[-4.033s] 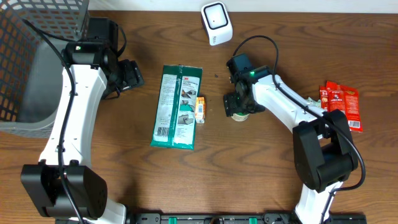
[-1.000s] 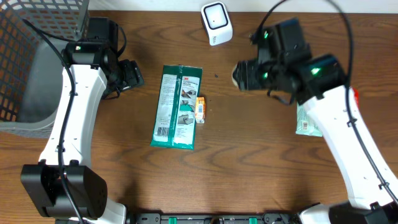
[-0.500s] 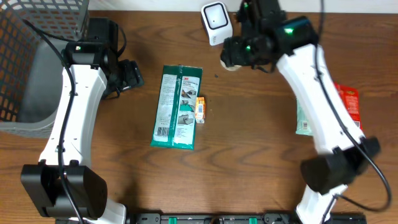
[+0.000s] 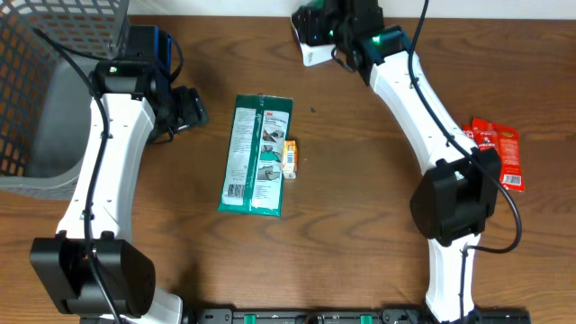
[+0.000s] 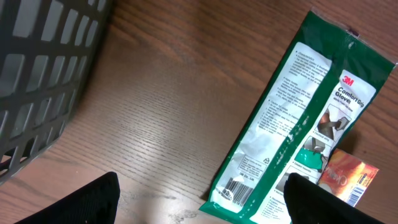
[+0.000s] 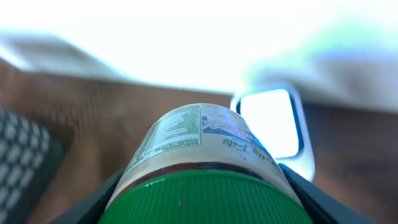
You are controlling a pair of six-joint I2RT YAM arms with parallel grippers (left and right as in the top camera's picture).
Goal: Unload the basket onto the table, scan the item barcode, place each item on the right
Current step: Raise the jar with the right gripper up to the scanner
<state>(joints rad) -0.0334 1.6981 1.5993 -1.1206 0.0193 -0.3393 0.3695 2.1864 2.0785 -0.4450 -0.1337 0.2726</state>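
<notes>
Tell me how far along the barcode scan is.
Done: the green-lidded jar is off the table, gripped in the right hand. In hand: it is held close by the white scanner. Left: I cannot tell whether a scan has registered; the green glove pack, small orange box and red packets lie on the table.

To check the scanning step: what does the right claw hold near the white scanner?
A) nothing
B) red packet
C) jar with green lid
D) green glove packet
C: the right wrist view shows the jar with green lid gripped in the right claw, facing the white scanner.
</notes>
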